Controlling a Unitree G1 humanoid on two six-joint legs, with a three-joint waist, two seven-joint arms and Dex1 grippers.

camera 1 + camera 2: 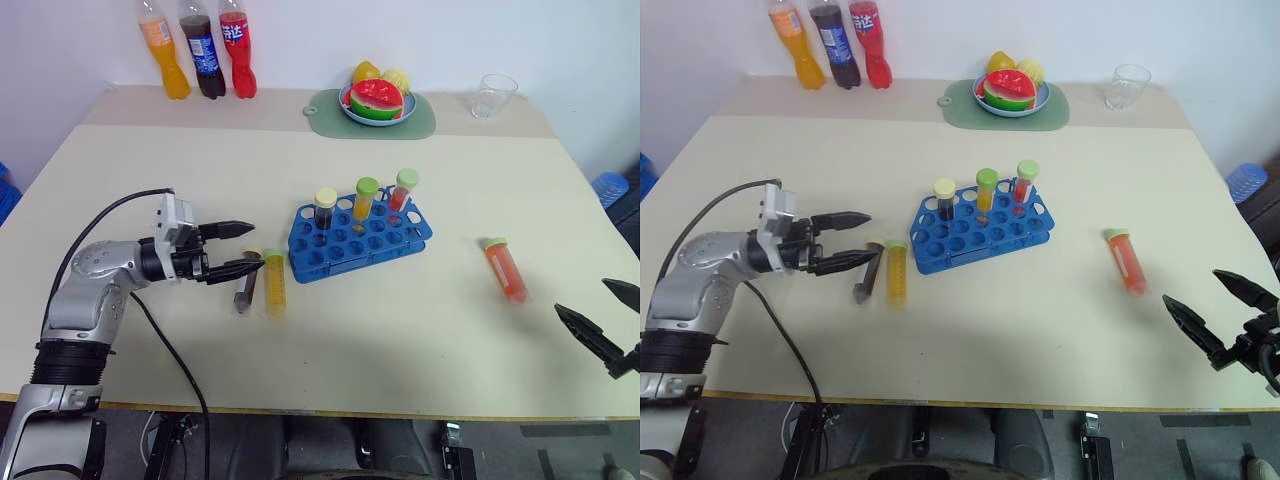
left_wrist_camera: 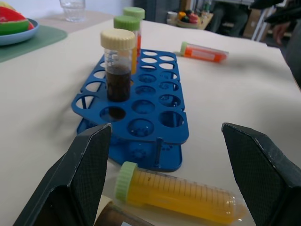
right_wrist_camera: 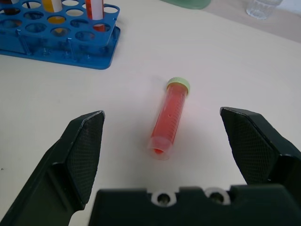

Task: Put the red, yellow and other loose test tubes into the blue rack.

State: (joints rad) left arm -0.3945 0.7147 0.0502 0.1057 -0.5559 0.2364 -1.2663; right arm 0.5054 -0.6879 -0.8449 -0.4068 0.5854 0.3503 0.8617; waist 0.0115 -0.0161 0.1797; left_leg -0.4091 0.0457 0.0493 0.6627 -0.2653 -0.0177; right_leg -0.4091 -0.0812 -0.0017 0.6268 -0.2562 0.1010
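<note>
While the bright blue plastic rack with a grid of round holes (image 1: 360, 238) is standing near the middle of the pale bench (image 1: 420, 330), the head views are showing six capped tubes in all. Three are standing upright in the rack's second row from the back. Three are lying loose: a clear tube of yellow liquid with a green cap (image 1: 274, 283) and a clear tube of dark brown liquid (image 1: 246, 283) side by side just left of the rack, and a clear tube of red-orange liquid with a green cap (image 1: 504, 269) well to its right. The left claw (image 1: 238, 249) is hanging released, its tips just beside the dark tube. The right claw (image 1: 610, 318) is waiting spread wide near the bench's front right edge. Three tall soda bottles, a fruit plate and one glass are sitting at the back.

The left wrist view is showing the yellow tube lying between its own fingers.

The right wrist view is framing the red-orange tube between wide fingers, untouched.
</note>
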